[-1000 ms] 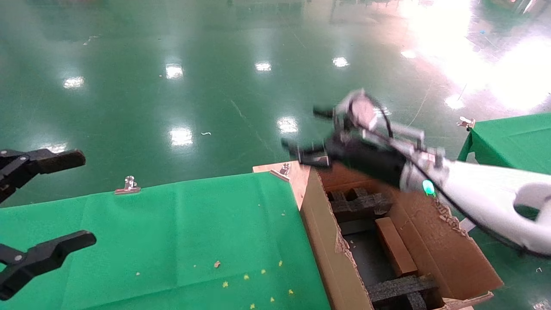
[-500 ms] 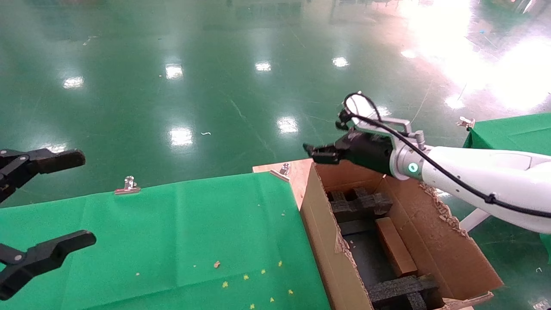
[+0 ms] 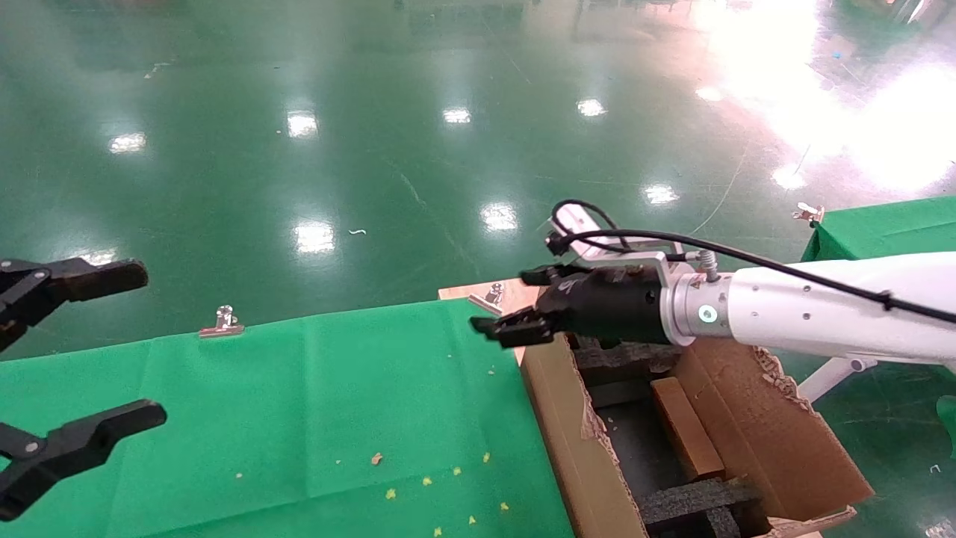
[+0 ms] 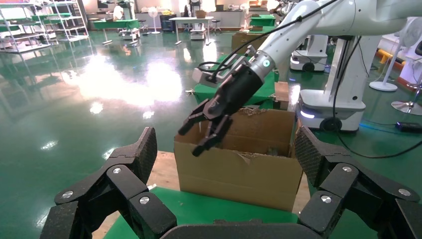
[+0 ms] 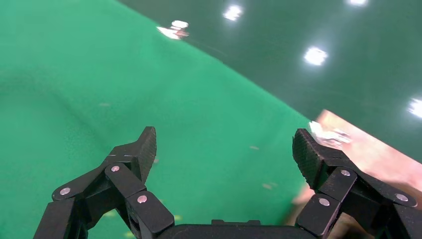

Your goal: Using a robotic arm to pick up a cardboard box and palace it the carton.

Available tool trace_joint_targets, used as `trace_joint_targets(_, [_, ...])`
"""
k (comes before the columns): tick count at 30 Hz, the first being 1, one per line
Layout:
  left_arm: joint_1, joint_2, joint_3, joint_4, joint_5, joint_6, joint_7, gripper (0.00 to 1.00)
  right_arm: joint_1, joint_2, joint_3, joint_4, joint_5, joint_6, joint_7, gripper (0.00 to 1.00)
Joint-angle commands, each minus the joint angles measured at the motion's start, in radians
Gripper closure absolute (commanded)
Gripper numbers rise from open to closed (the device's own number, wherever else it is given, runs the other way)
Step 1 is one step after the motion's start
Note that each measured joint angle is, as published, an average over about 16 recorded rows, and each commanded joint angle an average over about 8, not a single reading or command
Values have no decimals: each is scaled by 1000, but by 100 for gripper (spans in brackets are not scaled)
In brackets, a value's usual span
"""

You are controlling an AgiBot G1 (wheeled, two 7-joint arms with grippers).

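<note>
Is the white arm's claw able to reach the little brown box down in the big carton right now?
Probably yes. The right gripper hangs open just past the carton's left wall, empty. The cardboard box lies inside between foam blocks, open from above. The left gripper sits parked far off.

The scene is brightly and evenly lit from overhead. Ceiling lamps are mirrored as small white spots across the glossy green floor [image 3: 314,149], and a broad washed-out glare is spread over that floor beyond the carton [image 3: 747,418], toward the right. Only soft shadow is cast inside the carton. In the right wrist view the green cloth [image 5: 149,99] is rendered smeared and out of focus.
</note>
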Motion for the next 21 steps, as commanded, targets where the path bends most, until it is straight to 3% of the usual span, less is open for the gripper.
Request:
trace_joint_targets(1, [0,0,0,0,0,0,0,0,-32,-4,69,-3,43,-63,-56,0])
trace_joint_targets(21, [0,0,0,0,0,0,0,0,-341,-45,742,-33,463,-677,-604,0])
